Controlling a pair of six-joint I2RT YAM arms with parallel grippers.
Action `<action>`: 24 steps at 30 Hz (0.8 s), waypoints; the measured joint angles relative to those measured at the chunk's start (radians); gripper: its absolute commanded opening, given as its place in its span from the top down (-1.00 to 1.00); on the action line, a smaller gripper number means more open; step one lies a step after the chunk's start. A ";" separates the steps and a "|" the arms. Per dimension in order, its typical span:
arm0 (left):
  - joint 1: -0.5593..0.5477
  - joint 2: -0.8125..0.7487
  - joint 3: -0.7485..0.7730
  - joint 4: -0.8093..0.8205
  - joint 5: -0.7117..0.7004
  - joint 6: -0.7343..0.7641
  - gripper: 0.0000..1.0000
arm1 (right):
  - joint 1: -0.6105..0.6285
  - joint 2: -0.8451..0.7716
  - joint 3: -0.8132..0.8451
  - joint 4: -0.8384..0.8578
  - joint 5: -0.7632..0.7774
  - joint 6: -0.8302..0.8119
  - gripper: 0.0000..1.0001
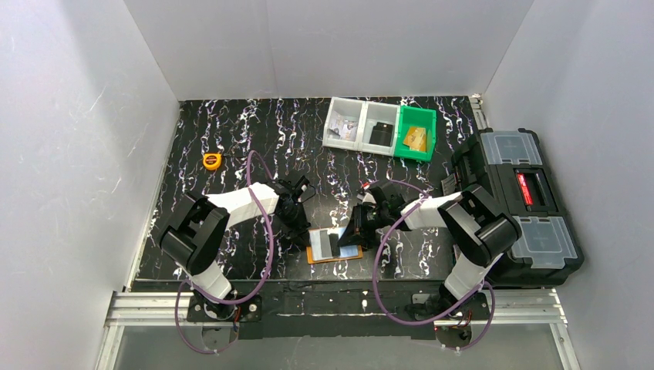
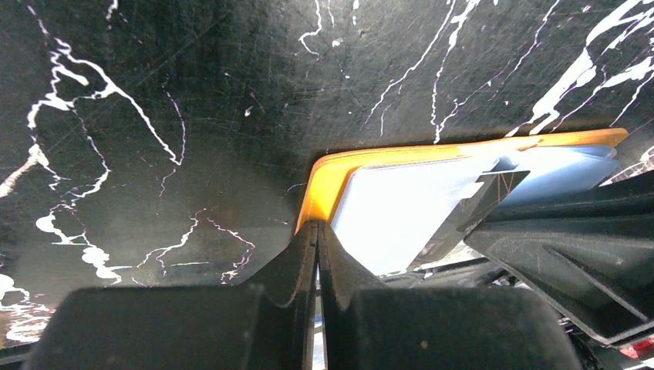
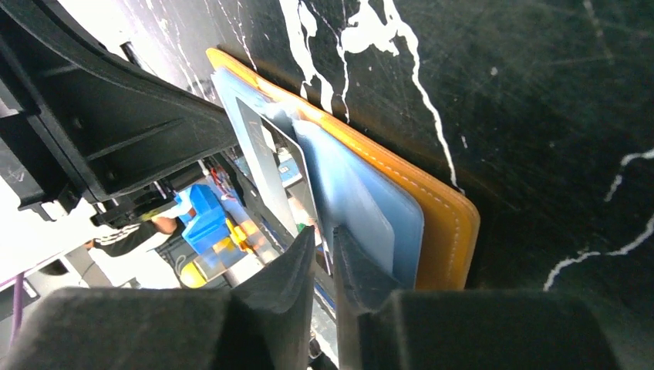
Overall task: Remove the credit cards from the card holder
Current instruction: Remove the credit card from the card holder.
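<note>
Card in view dark, tucked in open orange holder [image 3: 443,223], flat on table [image 1: 254,139] just ahead of both claws, left claw [image 2: 317,230] shut, tips on holder's edge, right claw [image 3: 324,235] nearly closed at the card edges, perhaps pinching one, cannot tell

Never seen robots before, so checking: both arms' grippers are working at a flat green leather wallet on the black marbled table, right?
No: the flat leather wallet is orange, not green, as the top view shows; the rest is right.
</note>
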 measured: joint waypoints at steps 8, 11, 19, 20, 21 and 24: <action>0.002 0.007 0.007 -0.006 0.004 0.005 1.00 | -0.003 0.047 0.004 0.065 -0.079 0.014 0.27; 0.003 0.010 0.009 -0.008 0.006 0.006 1.00 | -0.001 0.070 0.014 0.081 -0.103 0.022 0.28; 0.004 0.011 0.010 -0.009 0.009 0.010 1.00 | 0.005 0.100 0.022 0.108 -0.123 0.041 0.52; 0.004 0.011 0.010 -0.009 0.009 0.011 1.00 | 0.006 0.102 0.022 0.108 -0.122 0.043 0.58; 0.004 0.011 0.010 -0.009 0.009 0.011 1.00 | 0.006 0.103 0.022 0.108 -0.121 0.043 0.64; 0.004 0.011 0.010 -0.008 0.010 0.012 1.00 | 0.010 0.104 0.022 0.108 -0.114 0.041 0.81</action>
